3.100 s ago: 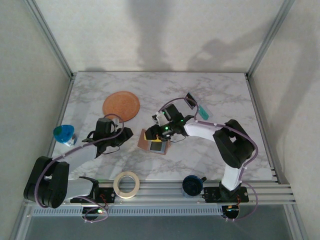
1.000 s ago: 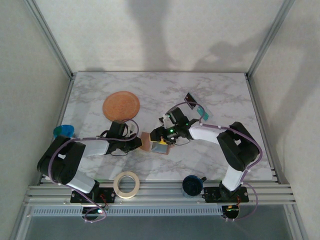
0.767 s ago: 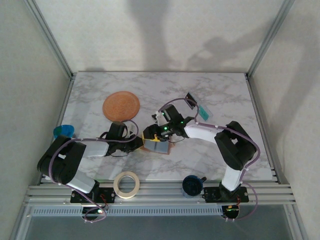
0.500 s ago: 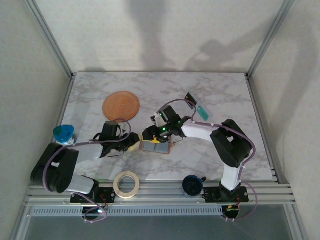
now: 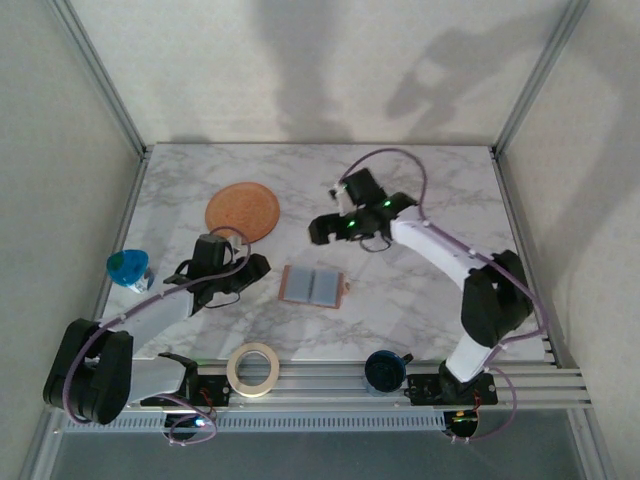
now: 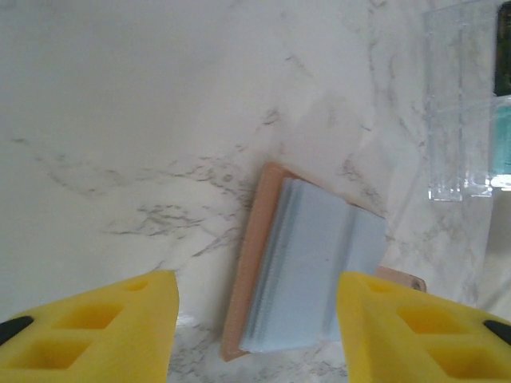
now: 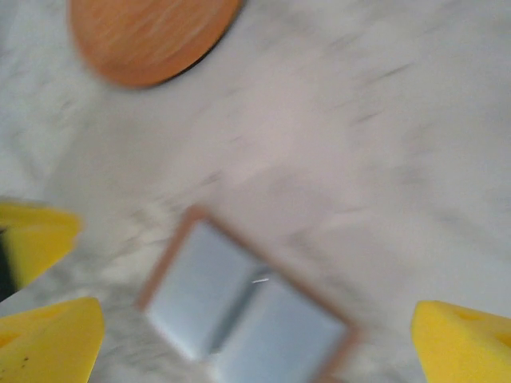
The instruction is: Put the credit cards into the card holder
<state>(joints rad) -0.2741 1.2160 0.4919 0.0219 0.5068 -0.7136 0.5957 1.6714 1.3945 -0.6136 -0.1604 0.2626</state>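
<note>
This is a robot laboratory cell, not a home or an office. A marble-patterned worktop (image 5: 440, 190) is closed on three sides by plain white panels (image 5: 320, 70) that are held in aluminium posts (image 5: 100, 75). A slotted aluminium rail (image 5: 320, 380) runs along the near edge. The left arm (image 5: 150, 312) and the right arm (image 5: 435, 245) are bolted there, with purple cables (image 5: 385, 153) along them. Unrelated small things lie about: an orange-brown disc (image 5: 242, 210), a roll of tape (image 5: 232, 368).

Disc (image 5: 242, 210) behind-left of card holder (image 5: 313, 286)
</note>
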